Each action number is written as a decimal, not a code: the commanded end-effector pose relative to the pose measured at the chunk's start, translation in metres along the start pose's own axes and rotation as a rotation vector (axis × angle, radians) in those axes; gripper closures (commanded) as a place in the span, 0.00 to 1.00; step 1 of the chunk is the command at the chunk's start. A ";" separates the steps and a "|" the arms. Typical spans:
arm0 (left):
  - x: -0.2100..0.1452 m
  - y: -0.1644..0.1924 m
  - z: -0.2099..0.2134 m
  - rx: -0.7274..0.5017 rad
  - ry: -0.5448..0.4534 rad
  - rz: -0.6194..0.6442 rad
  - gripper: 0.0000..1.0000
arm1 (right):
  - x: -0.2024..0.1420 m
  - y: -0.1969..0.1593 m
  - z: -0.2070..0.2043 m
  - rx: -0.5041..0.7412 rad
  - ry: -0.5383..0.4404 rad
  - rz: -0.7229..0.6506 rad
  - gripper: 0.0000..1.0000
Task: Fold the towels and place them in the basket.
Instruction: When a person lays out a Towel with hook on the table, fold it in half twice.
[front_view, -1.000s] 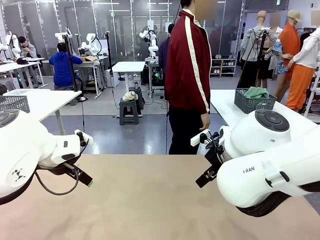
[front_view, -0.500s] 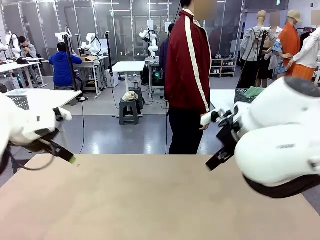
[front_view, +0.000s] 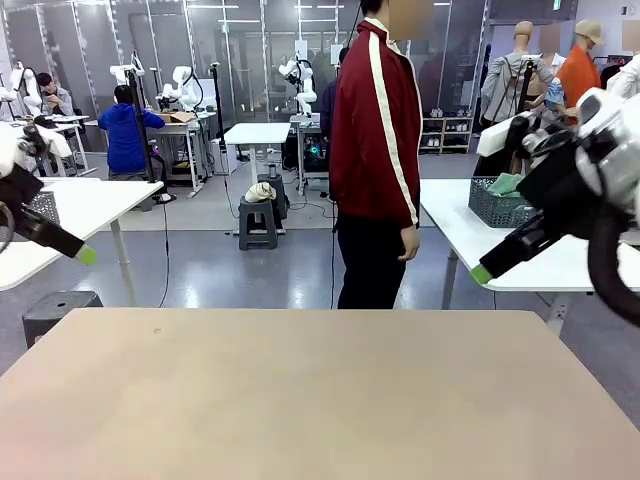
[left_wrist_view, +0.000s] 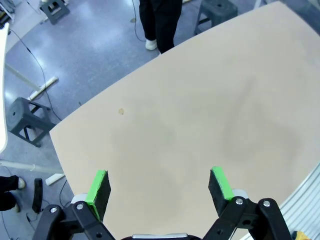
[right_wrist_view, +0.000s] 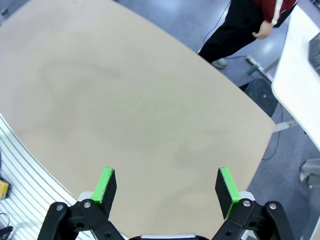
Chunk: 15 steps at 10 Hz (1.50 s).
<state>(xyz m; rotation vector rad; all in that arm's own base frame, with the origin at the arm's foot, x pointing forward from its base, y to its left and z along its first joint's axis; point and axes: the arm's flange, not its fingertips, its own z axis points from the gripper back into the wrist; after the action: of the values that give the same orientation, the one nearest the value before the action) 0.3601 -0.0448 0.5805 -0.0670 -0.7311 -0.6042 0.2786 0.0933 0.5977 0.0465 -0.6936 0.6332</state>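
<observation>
Two white arms are held high at either side of the broad tan desk (front_view: 320, 400), both well above its surface. The left arm shows at the left edge of the front view, with one black finger slanting down and to the right and ending in a green pad. In its own wrist view, the left pincer (left_wrist_view: 159, 176) has its jaws spread wide and grips nothing. It looks steeply down on the desk, with the bare tan top between the two green pads.

The right arm comes in from the upper right of the front view. Its wrist is tipped so that a black finger runs down and to the left to a green tip. In its wrist view the right pincer (right_wrist_view: 165, 175) is likewise spread wide with nothing between its jaws, high over the desk.

The dark grey plastic basket with lattice sides (front_view: 497, 210) stands on a white side desk (front_view: 445, 215) behind and to the right, well apart from the tan desk. A mint green terry-cloth towel (front_view: 513, 184) lies bunched in it, rising above the rim.

A person in a dark red jacket (front_view: 375, 130) stands side-on at the far edge, one hand (front_view: 408, 243) hanging loosely curled by the thigh.
</observation>
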 end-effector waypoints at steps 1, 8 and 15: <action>-0.003 -0.008 0.002 -0.024 0.020 -0.008 0.00 | -0.004 0.003 -0.008 0.002 -0.001 -0.019 0.00; -0.001 -0.002 0.002 -0.001 0.011 0.000 0.00 | 0.006 0.005 0.014 0.005 0.013 0.048 0.00; 0.059 0.051 0.184 0.066 -0.119 -0.113 0.00 | 0.049 -0.010 0.173 -0.034 -0.049 0.124 0.00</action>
<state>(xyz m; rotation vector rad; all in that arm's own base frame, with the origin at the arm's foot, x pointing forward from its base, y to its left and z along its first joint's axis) 0.3139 0.0131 0.7448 -0.0075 -0.8990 -0.6410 0.2135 0.0744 0.7545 0.0090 -0.7750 0.7196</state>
